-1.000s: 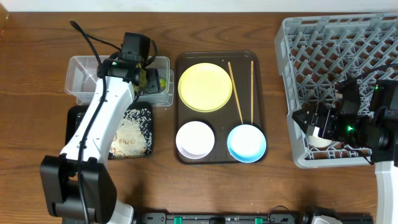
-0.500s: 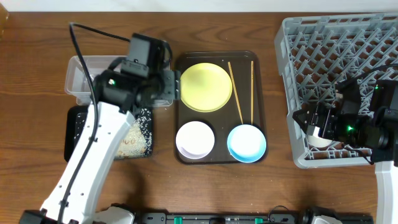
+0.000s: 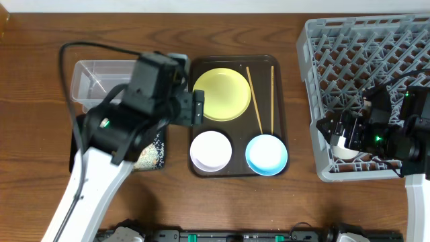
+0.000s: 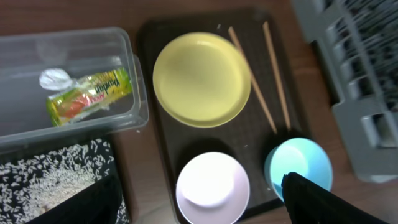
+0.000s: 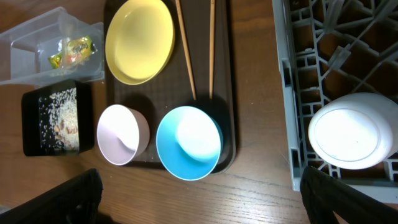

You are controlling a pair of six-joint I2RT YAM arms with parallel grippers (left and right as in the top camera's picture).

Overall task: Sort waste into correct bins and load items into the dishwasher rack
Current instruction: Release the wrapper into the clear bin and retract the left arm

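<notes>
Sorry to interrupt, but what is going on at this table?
Meal leftovers are being sorted. The wrapper and a crumpled scrap lie in the clear tub, rice in the black tray. The left gripper, open and empty, hovers by the brown tray, where a plate, a white bowl, a blue bowl and chopsticks wait. The right gripper, open, is above the rack with a white cup in it.
</notes>
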